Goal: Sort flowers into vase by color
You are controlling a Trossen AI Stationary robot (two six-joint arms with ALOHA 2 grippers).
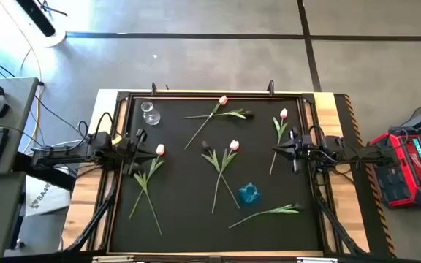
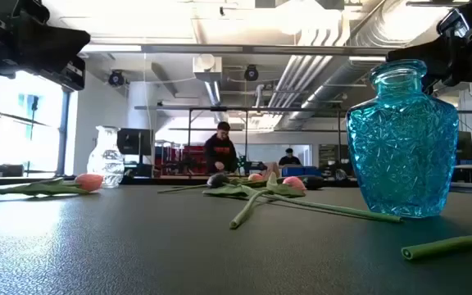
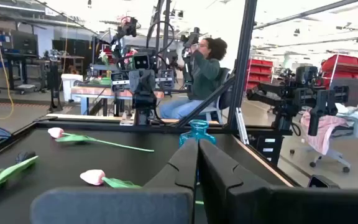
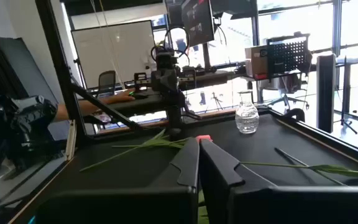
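The blue vase [image 1: 248,193] serves as the reference landmark. It stands upright on the dark surface [image 1: 181,219], toward the near edge, with nothing in it.

The clear vase [image 1: 149,112] stands well apart from the blue vase, at the far left corner, also without flowers. Two separated vases likely give each colour group its own destination.

The flowers [image 1: 221,164] all lie flat, scattered around the blue vase. None has been sorted yet, so the task appears to be at its start.
- Two crossed stems lie just beyond the blue vase, one with a pale pink head [image 1: 233,145].
- One stem with a dark head [image 1: 296,208] lies just to its right.
- A pink-headed flower [image 1: 223,100] and a pale one [image 1: 283,114] lie farther off, toward the far edge.
- A pink-headed flower [image 1: 159,150] lies well to the left.

Stems are long, thin and green, with narrow leaves; heads are small.

The left pincer [image 3: 197,155] hovers above the surface, well left of the blue vase, fingers pressed together, holding nothing. The right pincer [image 4: 199,152] hovers right of and beyond the vase, likewise pressed together and empty. Both appear parked at opposite sides, leaving the flowers unobstructed.
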